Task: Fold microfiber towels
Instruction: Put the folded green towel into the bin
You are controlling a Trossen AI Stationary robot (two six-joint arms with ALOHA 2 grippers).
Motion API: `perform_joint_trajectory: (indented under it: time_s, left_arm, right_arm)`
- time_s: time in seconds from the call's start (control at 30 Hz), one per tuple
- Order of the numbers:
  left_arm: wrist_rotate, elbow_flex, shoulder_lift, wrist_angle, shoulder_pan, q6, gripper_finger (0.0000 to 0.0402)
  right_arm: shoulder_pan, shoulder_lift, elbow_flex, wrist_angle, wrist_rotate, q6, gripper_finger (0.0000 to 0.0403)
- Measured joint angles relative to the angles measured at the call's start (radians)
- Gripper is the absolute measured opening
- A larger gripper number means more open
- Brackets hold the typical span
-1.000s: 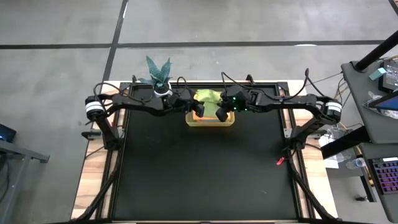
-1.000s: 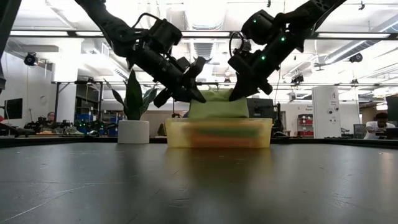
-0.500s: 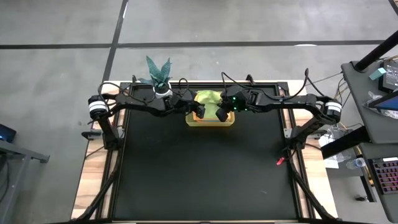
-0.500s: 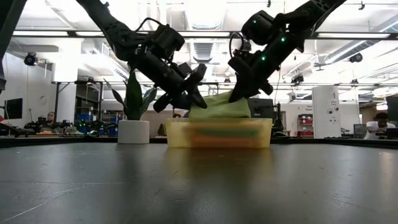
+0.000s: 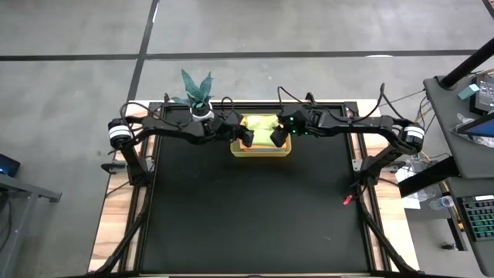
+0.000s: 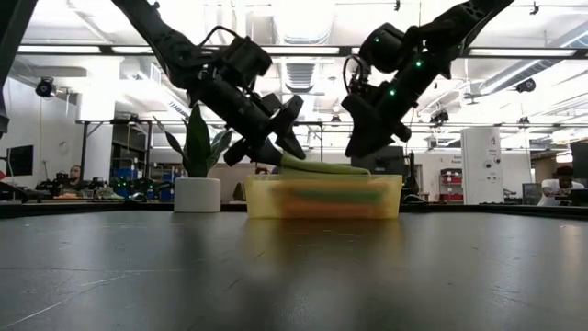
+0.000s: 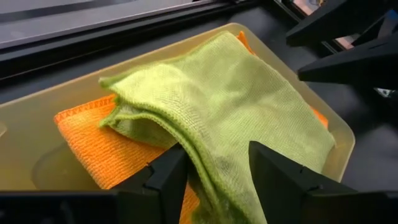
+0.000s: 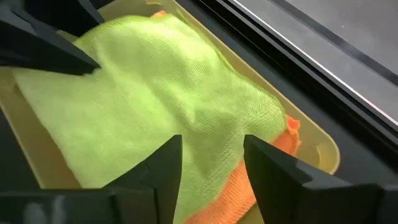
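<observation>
Across the black table [image 5: 255, 224], at its far edge, a lime green towel [image 7: 224, 93] is being left draped over an orange towel [image 7: 93, 146] inside the bin [image 5: 261, 152]. Left gripper [image 7: 214, 177] and right gripper [image 8: 208, 155] are being held apart and empty just above, presumably for stacking.

Green towel [image 6: 323, 168] atop yellow bin [image 6: 322, 197], plant [image 6: 198, 152] beside

The light is even and bright and comes from ceiling lamps [image 6: 303, 18], which look white and washed out in the low view. The dark table [image 6: 294, 276] reflects a soft glare there, and its near part is out of focus. The arms are dark against the bright room. In the wrist views the fingers [image 7: 168, 180] are slightly blurred.
</observation>
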Motion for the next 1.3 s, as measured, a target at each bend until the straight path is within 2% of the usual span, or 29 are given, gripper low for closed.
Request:
perform_joint_trajectory:
  time_s: [0.33, 0.47, 0.57, 0.7, 0.9, 1.03, 1.3]
  left_arm:
    - [0.002, 0.001, -0.087, -0.095, 0.000, 0.053, 0.0156]
    - [-0.003, 0.000, -0.143, -0.117, -0.003, 0.122, 0.0156]
    - [-0.004, 0.000, -0.167, -0.107, -0.018, 0.247, 0.0151]
    - [0.009, 0.005, -0.149, -0.072, -0.034, 0.324, 0.0123]
    - [0.020, 0.004, -0.073, -0.012, -0.033, 0.339, 0.0053]
    - [0.020, 0.003, -0.033, 0.033, -0.034, 0.338, 0.0008]
    - [0.018, 0.000, 0.038, -0.004, -0.038, 0.334, 0.0005]
  right_arm:
    - [-0.022, -0.073, -0.001, -0.042, -0.011, -0.064, 0.0173]
    - [-0.019, -0.122, -0.005, -0.028, -0.095, -0.101, 0.0157]
    - [-0.014, -0.134, -0.015, -0.006, -0.153, -0.130, 0.0133]
    - [-0.002, -0.107, -0.044, 0.092, -0.167, -0.140, 0.0087]
    - [0.006, -0.022, -0.078, 0.219, -0.221, -0.139, 0.0016]
    - [0.014, 0.037, -0.080, 0.232, -0.228, -0.132, 0.0011]
    - [0.025, 0.117, -0.080, 0.226, -0.238, -0.138, 0.0011]
